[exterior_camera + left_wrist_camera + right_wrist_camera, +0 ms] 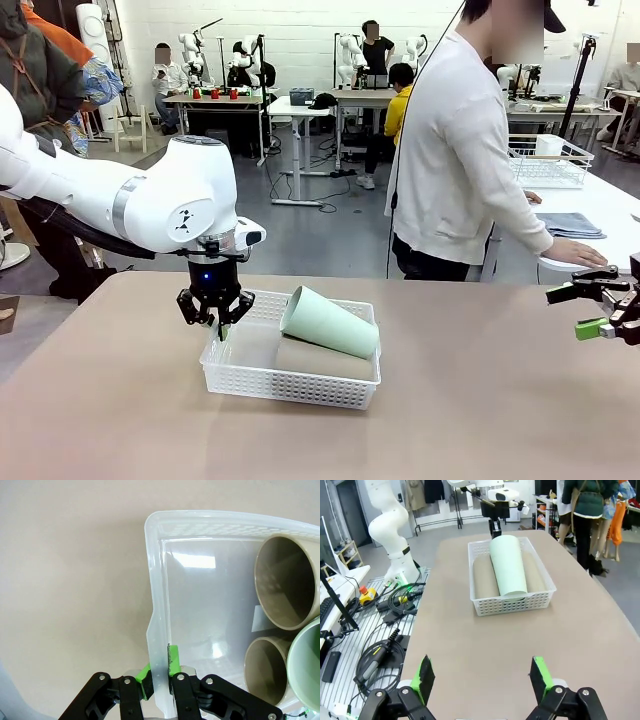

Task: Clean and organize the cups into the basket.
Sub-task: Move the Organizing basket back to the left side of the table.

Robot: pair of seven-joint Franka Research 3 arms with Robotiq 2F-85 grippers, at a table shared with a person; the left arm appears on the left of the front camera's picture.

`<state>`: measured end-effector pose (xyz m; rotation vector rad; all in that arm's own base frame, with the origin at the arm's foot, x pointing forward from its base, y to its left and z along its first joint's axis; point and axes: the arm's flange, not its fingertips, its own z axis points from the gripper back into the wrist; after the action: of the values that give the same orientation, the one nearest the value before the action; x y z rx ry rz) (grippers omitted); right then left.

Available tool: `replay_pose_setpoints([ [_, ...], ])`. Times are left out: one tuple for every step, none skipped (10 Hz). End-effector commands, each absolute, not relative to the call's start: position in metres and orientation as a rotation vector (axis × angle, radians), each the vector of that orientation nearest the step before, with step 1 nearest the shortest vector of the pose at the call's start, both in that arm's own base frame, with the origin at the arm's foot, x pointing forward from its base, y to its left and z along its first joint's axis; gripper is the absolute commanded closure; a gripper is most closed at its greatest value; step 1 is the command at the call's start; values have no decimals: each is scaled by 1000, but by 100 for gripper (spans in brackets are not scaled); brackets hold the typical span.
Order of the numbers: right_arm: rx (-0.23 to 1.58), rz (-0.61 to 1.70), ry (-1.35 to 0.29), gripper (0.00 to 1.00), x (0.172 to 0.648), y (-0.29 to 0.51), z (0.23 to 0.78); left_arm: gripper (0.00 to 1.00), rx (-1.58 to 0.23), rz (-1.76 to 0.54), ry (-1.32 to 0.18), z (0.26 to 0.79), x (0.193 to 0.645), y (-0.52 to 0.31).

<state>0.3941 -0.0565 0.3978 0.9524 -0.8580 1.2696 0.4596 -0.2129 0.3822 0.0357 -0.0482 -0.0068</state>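
In the front view we find the left tool (214, 318) pinching the left end wall of the basket (300, 385), which sits on the counter (470, 400) left of its middle; the mint cup (330, 322) lies tilted on top, with a tan cup (320, 358) flat beneath it. The right tool (598, 308) hangs spread and empty at the counter's right edge. In the left wrist view, the green pads (173, 661) are pressed onto the basket wall, one inside and one outside, and two tan cups (287, 582) and the mint one lie inside, mouths toward us. The right wrist view shows the right tool's fingers (541, 676) well apart, far from the basket, all three cups within it. We judge loading complete and the basket being positioned; the next move calls for a steady drag or a release without tipping the mint cup.
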Motion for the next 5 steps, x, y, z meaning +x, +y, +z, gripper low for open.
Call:
replay_pose_setpoints([
  [954,1284,-852,0,392,-57,399,100,34,-6,-56,383,460,-214],
  [954,1284,-852,0,392,-57,399,100,34,-6,-56,383,460,-214],
  [954,1284,-852,0,392,-57,399,100,34,-6,-56,383,460,-214],
  [954,1284,-852,0,392,-57,399,100,34,-6,-56,383,460,-214],
  [954,1284,-852,0,392,-57,399,100,34,-6,-56,383,460,-214],
])
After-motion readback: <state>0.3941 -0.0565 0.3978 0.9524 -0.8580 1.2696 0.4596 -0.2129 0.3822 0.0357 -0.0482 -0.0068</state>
